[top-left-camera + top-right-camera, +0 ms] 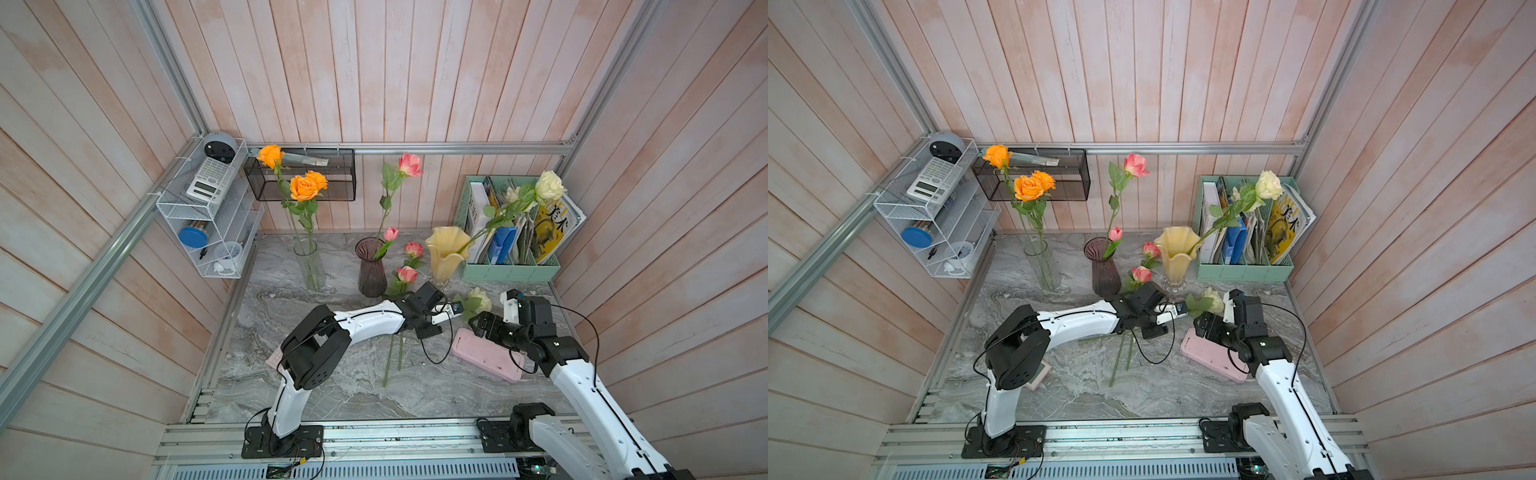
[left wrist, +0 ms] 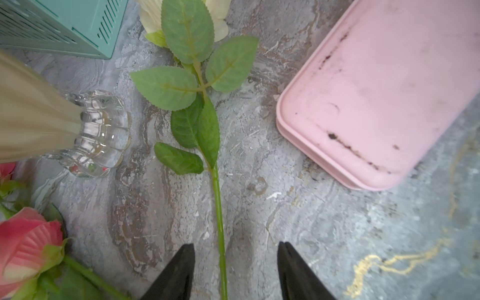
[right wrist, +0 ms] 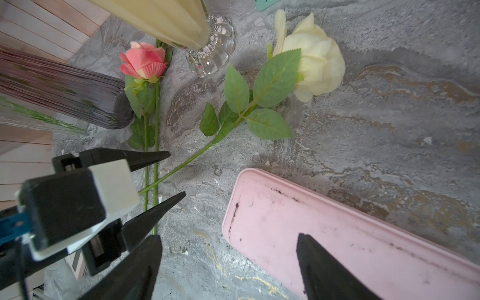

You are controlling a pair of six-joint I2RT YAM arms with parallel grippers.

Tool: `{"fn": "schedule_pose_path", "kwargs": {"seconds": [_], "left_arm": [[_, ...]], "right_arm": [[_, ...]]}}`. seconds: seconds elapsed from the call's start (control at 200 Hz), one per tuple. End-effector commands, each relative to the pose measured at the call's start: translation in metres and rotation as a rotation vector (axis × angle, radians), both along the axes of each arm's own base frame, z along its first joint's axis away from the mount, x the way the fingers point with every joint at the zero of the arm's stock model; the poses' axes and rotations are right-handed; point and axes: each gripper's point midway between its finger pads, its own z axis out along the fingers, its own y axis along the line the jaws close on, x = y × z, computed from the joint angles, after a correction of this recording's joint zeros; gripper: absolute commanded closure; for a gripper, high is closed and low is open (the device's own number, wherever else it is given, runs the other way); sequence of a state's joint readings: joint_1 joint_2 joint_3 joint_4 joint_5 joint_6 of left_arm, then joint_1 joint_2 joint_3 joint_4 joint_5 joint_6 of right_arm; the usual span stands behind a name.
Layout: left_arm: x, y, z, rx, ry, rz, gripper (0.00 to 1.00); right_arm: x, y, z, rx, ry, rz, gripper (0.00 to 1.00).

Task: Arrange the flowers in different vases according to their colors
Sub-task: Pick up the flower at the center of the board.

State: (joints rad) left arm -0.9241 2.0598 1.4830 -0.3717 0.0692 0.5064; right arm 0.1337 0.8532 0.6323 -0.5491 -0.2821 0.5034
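Leaning behind cream rose, Chinese-lettered magazine

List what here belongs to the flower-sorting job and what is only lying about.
Job:
- orange roses in the clear vase
- purple vase with pink flowers
- yellow vase with tall cream roses
- lying loose: pink roses, one cream rose

Lying about:
- pink case
- green file holder
- black mesh basket
- wire shelf
- calculator

Open tabletop lane btw yellow vase & pink case; cream rose stem lies along it.
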Motion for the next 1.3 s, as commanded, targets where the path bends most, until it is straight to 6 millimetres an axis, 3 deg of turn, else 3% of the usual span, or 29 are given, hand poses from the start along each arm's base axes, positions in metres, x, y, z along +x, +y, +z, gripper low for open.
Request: {"fn": "schedule_pose_path", "kwargs": {"seconds": [0.0,0.295,0.43,0.505,0.775,0.935,1.07,1.29], "left_arm": [[0.003,0.005,-0.015,0.081,0.004,-0.018,0.46],[0.014,0.011,-0.044,0.171,0.033,0.002,0.5],[0.014,0.016,-0.058,0.219,0.061,0.008,0.64],[0.014,0.019,-0.064,0.233,0.062,0.013,0.66],[0.019,0.021,-0.065,0.228,0.054,0.043,0.86],[0.032,0.02,-0.047,0.196,0.021,0.107,0.96],[0.036,0.017,-0.02,0.133,-0.001,0.148,1.0],[0.022,0.022,0.049,-0.011,0.006,0.197,1.0]], "right_arm": [[-0.004,0.002,-0.004,0.013,0.003,0.018,0.12],[-0.006,0.004,-0.007,0.015,-0.003,0.031,0.12],[-0.006,0.005,-0.005,0.024,-0.015,0.035,0.12],[-0.007,0.005,-0.004,0.028,-0.019,0.035,0.12],[-0.008,0.008,-0.002,0.045,-0.026,0.045,0.12],[-0.01,0.008,-0.002,0.049,-0.027,0.045,0.13],[-0.01,0.009,-0.001,0.05,-0.031,0.046,0.12],[-0.007,0.011,0.016,0.062,-0.076,0.061,0.12]]}}
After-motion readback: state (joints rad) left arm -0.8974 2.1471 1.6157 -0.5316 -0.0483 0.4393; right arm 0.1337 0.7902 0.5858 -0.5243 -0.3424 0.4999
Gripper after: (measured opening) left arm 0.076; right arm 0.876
